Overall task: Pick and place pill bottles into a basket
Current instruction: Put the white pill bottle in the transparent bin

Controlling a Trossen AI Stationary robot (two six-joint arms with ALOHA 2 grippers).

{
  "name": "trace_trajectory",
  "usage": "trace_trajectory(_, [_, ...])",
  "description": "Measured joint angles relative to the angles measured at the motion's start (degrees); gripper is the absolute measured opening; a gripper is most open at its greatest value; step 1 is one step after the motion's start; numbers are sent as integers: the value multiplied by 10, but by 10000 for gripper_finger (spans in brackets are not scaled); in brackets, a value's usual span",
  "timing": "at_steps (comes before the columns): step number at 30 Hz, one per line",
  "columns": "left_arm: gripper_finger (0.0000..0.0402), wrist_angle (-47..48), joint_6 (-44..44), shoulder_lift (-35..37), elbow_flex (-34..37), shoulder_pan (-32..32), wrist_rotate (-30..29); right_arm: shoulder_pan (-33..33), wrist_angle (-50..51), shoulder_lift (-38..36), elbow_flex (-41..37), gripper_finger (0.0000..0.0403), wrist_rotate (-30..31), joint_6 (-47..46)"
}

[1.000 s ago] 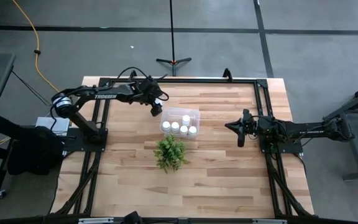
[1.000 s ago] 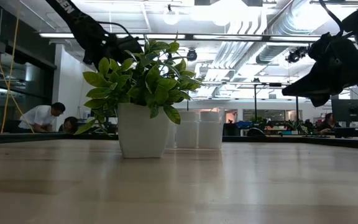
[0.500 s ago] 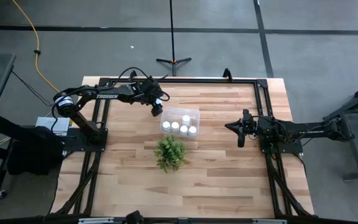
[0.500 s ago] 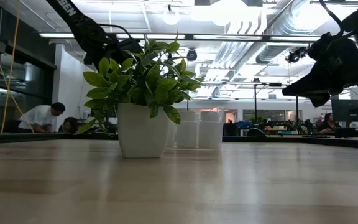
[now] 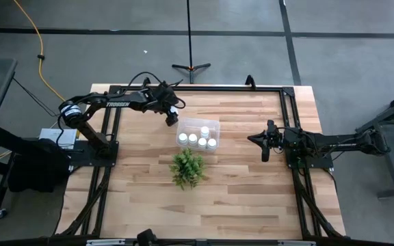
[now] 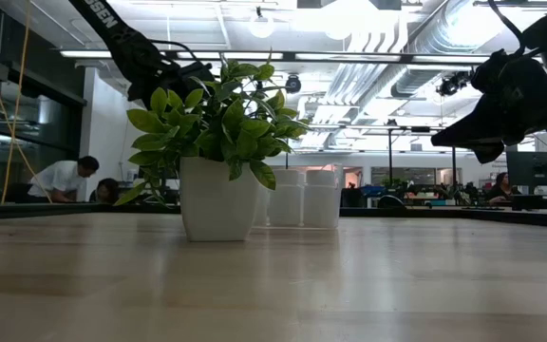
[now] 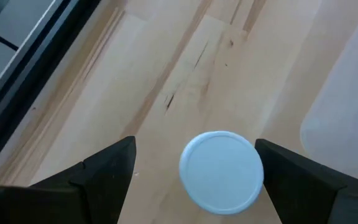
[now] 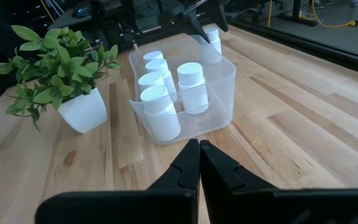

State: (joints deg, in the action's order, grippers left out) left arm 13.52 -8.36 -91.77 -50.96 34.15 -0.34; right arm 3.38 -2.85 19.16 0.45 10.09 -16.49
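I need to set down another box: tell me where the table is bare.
Bare wood lies between the basket and the shut right hand, and from the plant to the near edge. Crowded: the open left hand straddles a pill bottle beside the basket.

My left fingers (image 5: 172,121) have stayed still in the high view, by the basket's (image 5: 214,126) corner.

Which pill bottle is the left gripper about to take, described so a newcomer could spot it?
Start at the clear basket in the middle of the table. Just outside its far-left corner, under the left gripper, one white pill bottle stands upright on bare wood between the open fingers. It alone is outside the basket; the other bottles stand inside.
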Motion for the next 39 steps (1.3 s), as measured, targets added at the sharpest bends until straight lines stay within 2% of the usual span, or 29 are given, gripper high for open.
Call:
trace_trajectory(6, [347, 5, -2, 0, 0, 0, 14, 0, 0, 0, 0, 1, 0, 0])
trace_trajectory(18, [259, 30, 0, 0, 0, 0, 15, 0, 0, 0, 0, 1, 0, 0])
trace_trajectory(25, [226, 39, 0, 0, 0, 0, 14, 0, 0, 0, 0, 1, 0, 0])
trace_trajectory(29, [227, 33, 1, 0, 0, 0, 14, 0, 0, 0, 0, 2, 0, 0])
trace_trajectory(35, [264, 26, 2, 0, 0, 0, 15, 0, 0, 0, 0, 2, 0, 0])
trace_trajectory(39, [285, 24, 7, 0, 0, 0, 37, 0, 0, 0, 0, 1, 0, 0])
